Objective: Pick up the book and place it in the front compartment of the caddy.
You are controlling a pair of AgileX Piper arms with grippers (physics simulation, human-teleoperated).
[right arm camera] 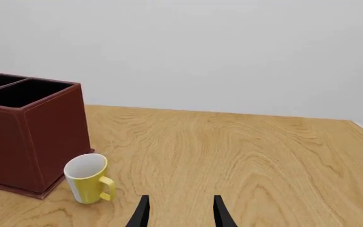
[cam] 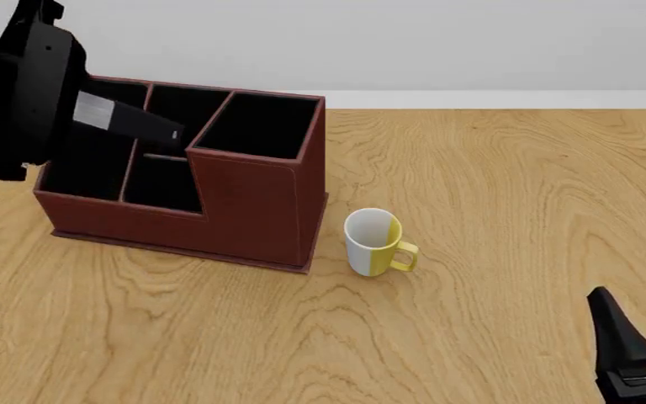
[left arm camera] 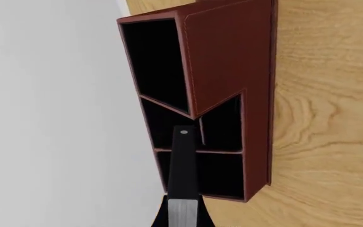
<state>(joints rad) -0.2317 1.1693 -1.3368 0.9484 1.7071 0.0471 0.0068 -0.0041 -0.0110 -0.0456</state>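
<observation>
The caddy [cam: 258,202] is a dark red-brown leather organizer with dark compartments and a stepped wall, standing at the table's left. It also shows in the left wrist view [left arm camera: 232,52] and the right wrist view [right arm camera: 49,137]. My left gripper [cam: 85,109] is shut on the book [cam: 132,122], a black hardcover with white page edges [left arm camera: 183,213]. The book is tilted just above the caddy's low compartments, its far end [left arm camera: 183,142] over the inner dividers. I cannot tell which compartment it is over. My right gripper [right arm camera: 180,213] is open and empty at the near right [cam: 645,328].
A white-and-yellow mug [cam: 373,242] stands on the wooden table [cam: 503,185] just right of the caddy, handle to the right; it also shows in the right wrist view [right arm camera: 88,178]. A pale wall runs behind the table's far edge.
</observation>
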